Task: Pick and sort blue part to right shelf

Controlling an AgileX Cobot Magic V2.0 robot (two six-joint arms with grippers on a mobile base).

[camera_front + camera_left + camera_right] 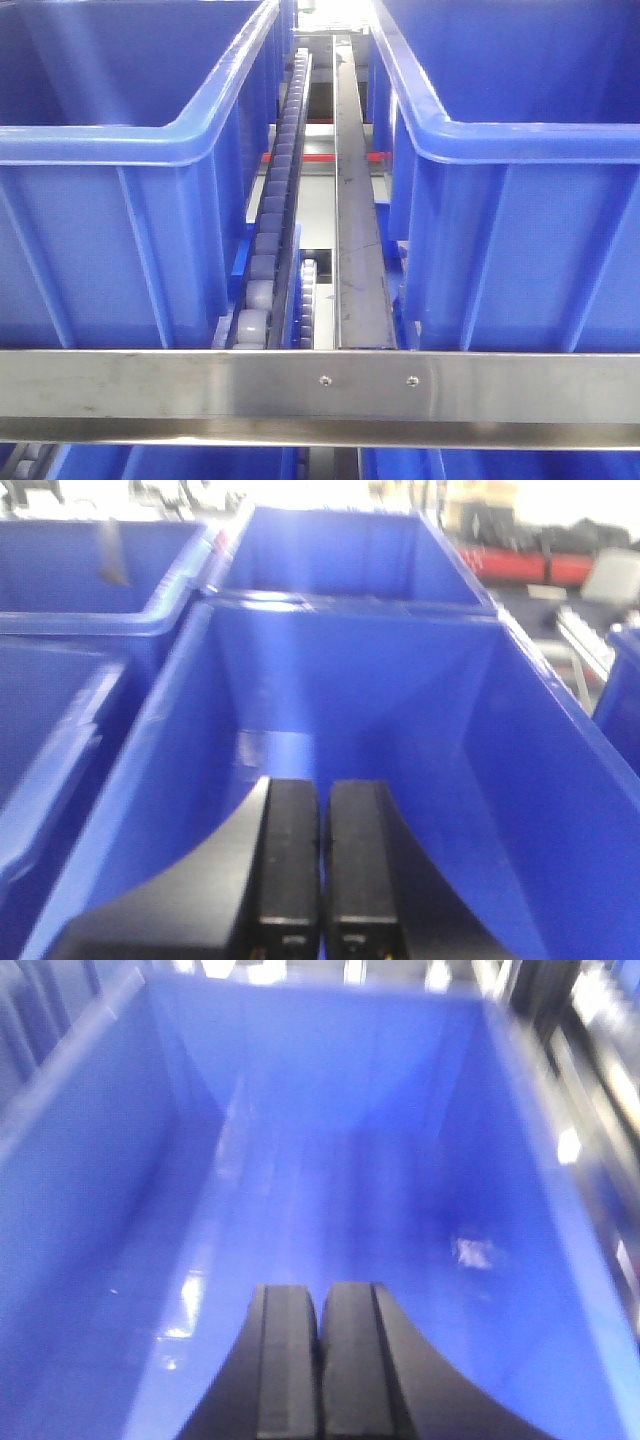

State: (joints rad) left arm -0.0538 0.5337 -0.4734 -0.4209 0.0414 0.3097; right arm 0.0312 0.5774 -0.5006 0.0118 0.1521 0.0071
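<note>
The front-facing view looks along the right shelf (320,385), whose flat brushed-metal front rail runs across the bottom of the picture with two small screws near its middle. Behind the rail stand two large blue plastic bins: the left bin (120,240) and the right bin (520,240), well apart from each other. Between them runs a pale roller track (272,240) beside a dark metal guide rail (358,240), both leading away from the front rail. Below the front rail, the tops of more blue bins show on a lower tier. Neither arm shows in this view.

The left wrist view shows the left gripper (322,870) hanging over the open top of a blue bin (400,700). Its black fingers (288,860) are pressed together with only a thin seam between them, and nothing is held. More blue bins sit beside and behind this one.

The right wrist view, which is blurred, shows the right gripper (320,1360) over the inside of another blue bin (340,1160). Its fingers (285,1360) are likewise pressed together on nothing. The bin floor is glossy with pale reflections.

No separate blue part can be made out in any view; whether one lies in a bin I cannot tell.
</note>
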